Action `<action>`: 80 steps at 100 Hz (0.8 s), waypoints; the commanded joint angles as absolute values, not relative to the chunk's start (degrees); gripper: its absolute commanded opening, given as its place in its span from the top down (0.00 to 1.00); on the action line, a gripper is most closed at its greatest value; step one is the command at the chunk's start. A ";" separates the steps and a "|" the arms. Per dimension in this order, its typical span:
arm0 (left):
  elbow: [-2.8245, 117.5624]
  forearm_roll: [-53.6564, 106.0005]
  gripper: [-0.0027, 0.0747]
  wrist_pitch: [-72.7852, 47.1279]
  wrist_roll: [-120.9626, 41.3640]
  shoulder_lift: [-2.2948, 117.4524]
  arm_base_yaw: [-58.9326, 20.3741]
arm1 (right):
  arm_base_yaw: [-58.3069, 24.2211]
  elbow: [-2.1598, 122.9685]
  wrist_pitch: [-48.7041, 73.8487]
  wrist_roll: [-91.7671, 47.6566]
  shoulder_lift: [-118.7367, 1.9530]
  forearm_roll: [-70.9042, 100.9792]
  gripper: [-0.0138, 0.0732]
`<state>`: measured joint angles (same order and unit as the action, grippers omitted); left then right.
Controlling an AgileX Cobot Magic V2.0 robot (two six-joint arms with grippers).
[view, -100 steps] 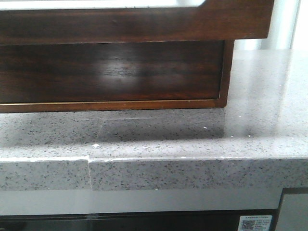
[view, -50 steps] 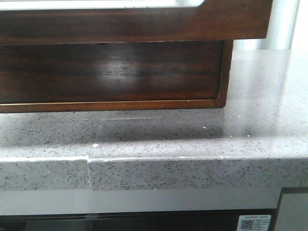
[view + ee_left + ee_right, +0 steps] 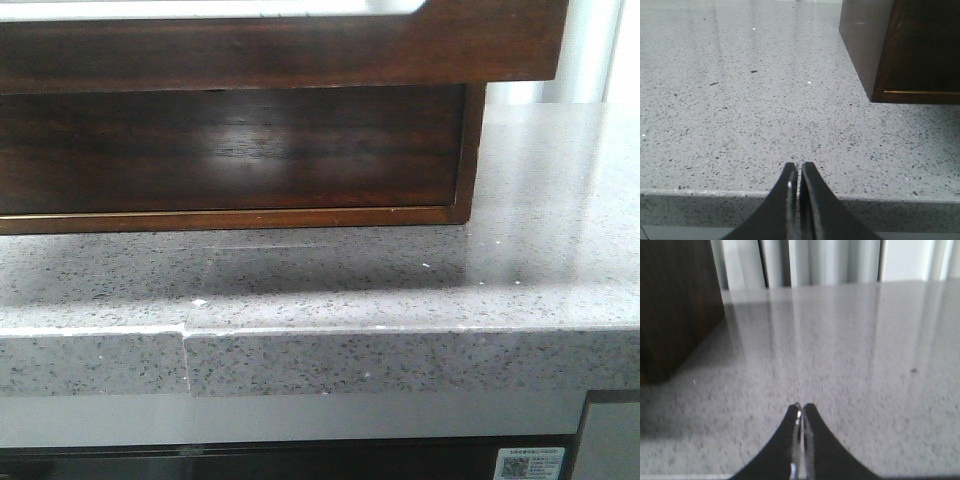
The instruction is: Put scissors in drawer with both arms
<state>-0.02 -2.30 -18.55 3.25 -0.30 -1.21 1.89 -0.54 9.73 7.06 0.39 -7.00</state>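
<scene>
While both pinched together, left tool (image 3: 799, 172), right tool (image 3: 802, 412), drawer (image 3: 230, 150) well apart.

Bright, even light — glare streaks the countertop (image 3: 850, 340) (right wrist view soft).

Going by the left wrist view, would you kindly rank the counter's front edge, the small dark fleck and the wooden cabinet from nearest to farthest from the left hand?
From the left hand:
1. Counter's front edge, right beneath the fingertips.
2. Wooden cabinet, its near corner off to one side.
3. Small dark fleck, far out on the stone.
</scene>
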 commanded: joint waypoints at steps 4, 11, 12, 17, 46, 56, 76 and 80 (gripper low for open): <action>-1.16 -2.27 0.99 -14.64 3.82 -1.85 -1.20 | 2.49 -2.22 9.61 1.29 1.56 -3.75 0.89; -1.16 -2.27 0.99 -14.64 3.82 -1.85 -1.20 | 3.21 -2.22 11.85 0.36 1.56 -3.71 0.89; -1.16 -2.27 0.99 -14.64 3.82 -1.85 -1.20 | 3.42 -2.22 12.09 0.00 1.56 -3.71 0.89; -1.16 -2.27 0.99 -14.64 3.82 -1.85 -1.20 | 4.29 -2.22 13.94 0.00 1.56 -3.71 0.89; -1.16 -2.27 0.99 -14.64 3.82 -1.85 -1.20 | 5.05 -2.22 18.05 0.00 1.56 -3.49 0.89; -1.16 -2.27 0.99 -14.64 3.82 -1.85 -1.20 | 5.05 -2.22 18.05 0.00 1.56 -3.49 0.89; -1.16 -2.27 0.99 -14.64 3.82 -1.85 -1.20 | 5.05 -2.22 18.05 0.00 1.56 -3.49 0.89; -1.16 -2.27 0.99 -14.64 3.82 -1.85 -1.20 | 5.05 -2.22 18.05 0.00 1.56 -3.49 0.89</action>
